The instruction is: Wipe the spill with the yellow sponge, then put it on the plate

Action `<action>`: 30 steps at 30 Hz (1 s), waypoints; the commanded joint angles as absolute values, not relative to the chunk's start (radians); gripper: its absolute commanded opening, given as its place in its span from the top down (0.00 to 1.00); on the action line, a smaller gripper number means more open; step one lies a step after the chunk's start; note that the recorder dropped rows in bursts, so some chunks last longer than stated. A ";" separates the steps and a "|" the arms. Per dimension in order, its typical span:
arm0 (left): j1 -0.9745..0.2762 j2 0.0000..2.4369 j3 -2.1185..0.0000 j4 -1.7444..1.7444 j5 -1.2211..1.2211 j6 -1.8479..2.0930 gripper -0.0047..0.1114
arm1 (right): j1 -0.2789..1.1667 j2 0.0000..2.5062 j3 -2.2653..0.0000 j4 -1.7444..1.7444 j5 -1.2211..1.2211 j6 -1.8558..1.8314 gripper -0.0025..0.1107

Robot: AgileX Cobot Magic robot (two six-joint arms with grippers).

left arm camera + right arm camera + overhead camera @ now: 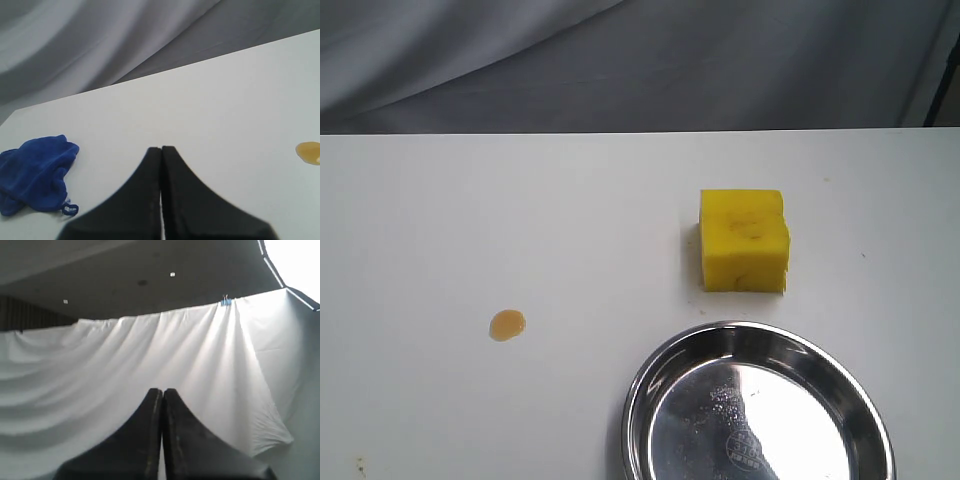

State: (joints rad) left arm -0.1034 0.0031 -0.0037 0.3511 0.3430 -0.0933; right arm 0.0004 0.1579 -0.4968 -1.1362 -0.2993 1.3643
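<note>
The yellow sponge [744, 240] sits on the white table right of centre. Just in front of it lies the steel plate [650, 385], cut off by the bottom edge of the exterior view. The amber spill [507, 325] is a small drop on the left half of the table; it also shows at the edge of the left wrist view as the spill [309, 151]. My left gripper [161, 148] is shut and empty, low over the table. My right gripper [162, 390] is shut and empty, facing a white curtain. Neither gripper shows in the exterior view.
A crumpled blue cloth [35, 172] lies on the table, seen only in the left wrist view. The table's far edge [640, 132] meets a grey draped backdrop. A white curtain [150, 355] fills the right wrist view.
</note>
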 commanded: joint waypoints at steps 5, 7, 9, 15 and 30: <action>-0.109 0.000 0.000 0.354 0.339 -0.096 0.96 | 0.002 0.490 -0.719 -1.744 -0.365 1.900 0.98; -0.109 0.000 0.000 0.354 0.339 -0.096 0.96 | 0.002 0.566 -0.726 -1.744 -0.365 1.862 0.98; -0.109 0.000 0.000 0.354 0.339 -0.096 0.96 | 0.002 0.647 -0.722 -1.744 -0.397 1.784 0.98; -0.109 0.000 0.000 0.354 0.339 -0.096 0.96 | 0.002 0.839 -0.707 -1.744 -0.490 1.748 0.98; -0.109 0.000 0.000 0.354 0.339 -0.096 0.96 | 0.075 0.959 -0.713 -1.744 -0.642 1.649 0.98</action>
State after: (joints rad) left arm -0.1034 0.0031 -0.0037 0.3511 0.3430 -0.0933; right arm 0.0374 0.9616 -0.7128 -1.7433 -0.6236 1.6729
